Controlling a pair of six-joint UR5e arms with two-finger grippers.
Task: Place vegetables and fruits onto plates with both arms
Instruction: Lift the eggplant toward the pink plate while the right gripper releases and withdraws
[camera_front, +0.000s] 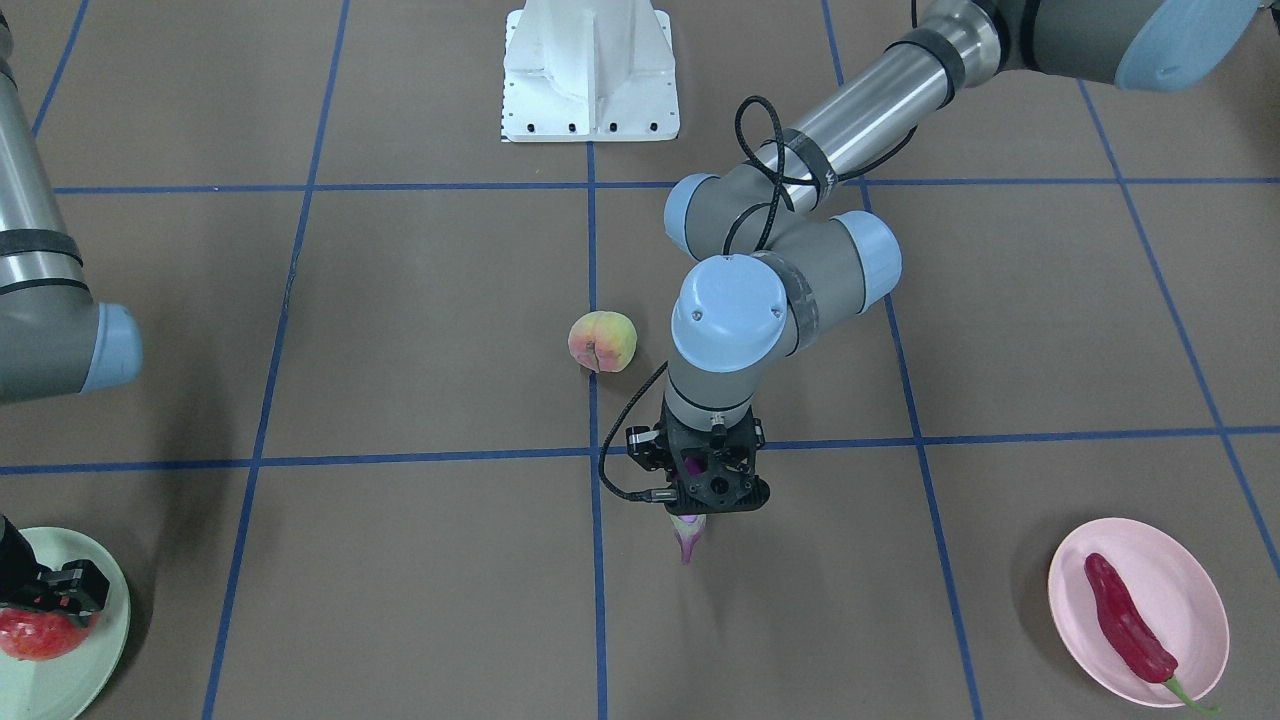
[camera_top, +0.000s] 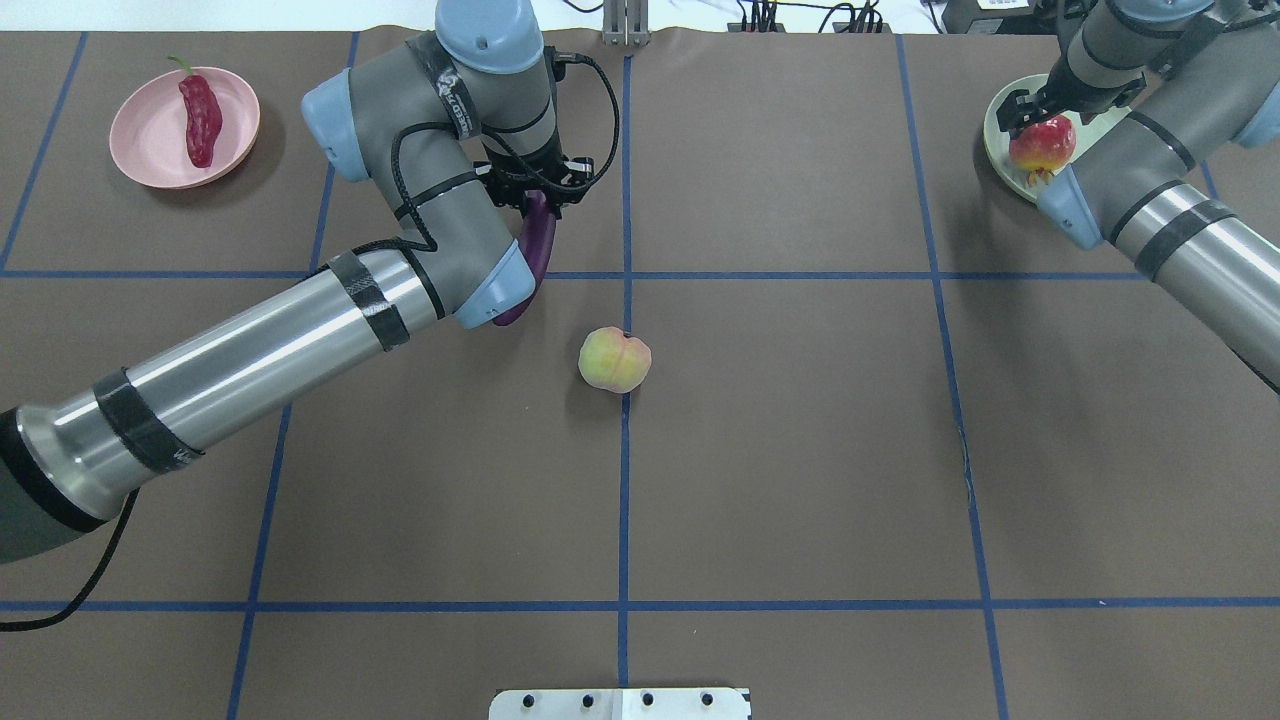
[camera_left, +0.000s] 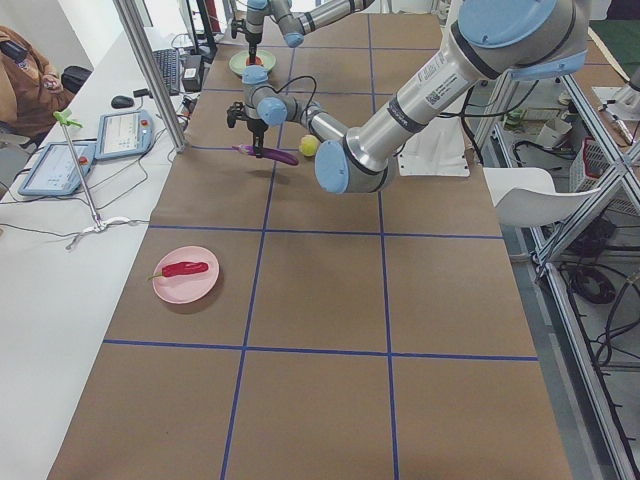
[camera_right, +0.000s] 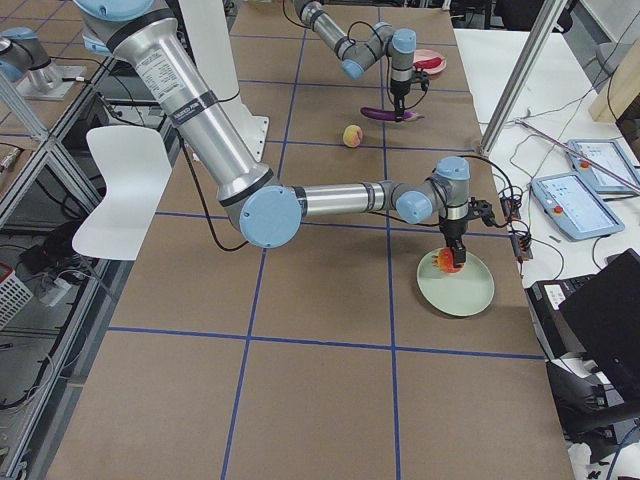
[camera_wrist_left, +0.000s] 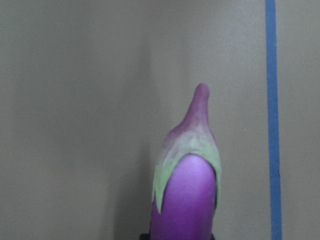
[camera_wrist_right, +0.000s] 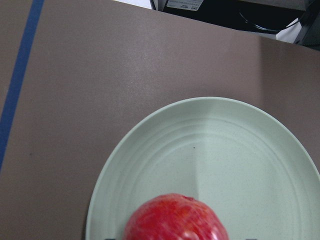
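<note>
My left gripper (camera_front: 700, 492) is shut on the purple eggplant (camera_top: 538, 250) near mid-table and holds it level, low over the table. The eggplant's calyx end (camera_wrist_left: 187, 150) points away from the wrist. My right gripper (camera_front: 58, 588) is opening around the red strawberry-like fruit (camera_top: 1042, 143) over the near part of the mint green plate (camera_wrist_right: 225, 145). The peach (camera_top: 614, 359) lies on the table, close to the eggplant. The red chili (camera_top: 200, 118) lies on the pink plate (camera_top: 145, 140) at the far left corner.
The white base block (camera_front: 590, 70) stands at the robot's edge of the table. Blue tape lines cross the brown table. A side desk with tablets (camera_left: 120, 130) and a metal post (camera_left: 150, 70) runs along the far edge.
</note>
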